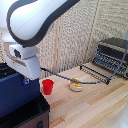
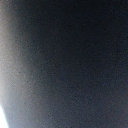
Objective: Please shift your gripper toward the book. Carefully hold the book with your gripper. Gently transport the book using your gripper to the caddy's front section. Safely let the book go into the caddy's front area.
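The navy-blue book (image 1: 17,95) stands upright at the exterior view's left, its lower edge at the black caddy (image 1: 27,117). My gripper (image 1: 25,79) is at the book's top edge, with one dark fingertip (image 1: 26,81) showing against the cover, and it looks shut on the book. The far finger is hidden behind the book. In the wrist view a dark navy surface, the book (image 2: 70,60), fills the frame, and neither the fingers nor the caddy show there. Which caddy compartment lies under the book I cannot tell.
A red cup (image 1: 47,86) stands on the wooden table (image 1: 95,107) just beside the book. A yellow-and-white bowl (image 1: 76,85) sits further toward the exterior view's right. A black-and-silver toaster oven (image 1: 112,54) with a pulled-out rack (image 1: 95,71) stands at the back right.
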Available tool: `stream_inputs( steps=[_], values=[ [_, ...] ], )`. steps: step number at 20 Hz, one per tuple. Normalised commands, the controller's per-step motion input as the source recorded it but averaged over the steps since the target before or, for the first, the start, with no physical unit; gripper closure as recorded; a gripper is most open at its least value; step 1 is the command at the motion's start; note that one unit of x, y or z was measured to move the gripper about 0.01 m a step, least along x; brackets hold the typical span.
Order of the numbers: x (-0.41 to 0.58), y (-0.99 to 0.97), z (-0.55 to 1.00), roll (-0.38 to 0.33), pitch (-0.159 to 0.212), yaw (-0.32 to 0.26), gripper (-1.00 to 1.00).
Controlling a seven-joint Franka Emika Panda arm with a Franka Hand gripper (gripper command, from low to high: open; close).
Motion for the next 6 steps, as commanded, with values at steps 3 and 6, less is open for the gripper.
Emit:
stream_inputs(
  steps=[3, 6],
  values=[
    [0.187, -0.13, 0.0, 0.026, 0.023, -0.006, -1.0],
    [0.145, -0.25, 0.13, 0.06, 0.073, 0.014, -1.0]
  ],
)
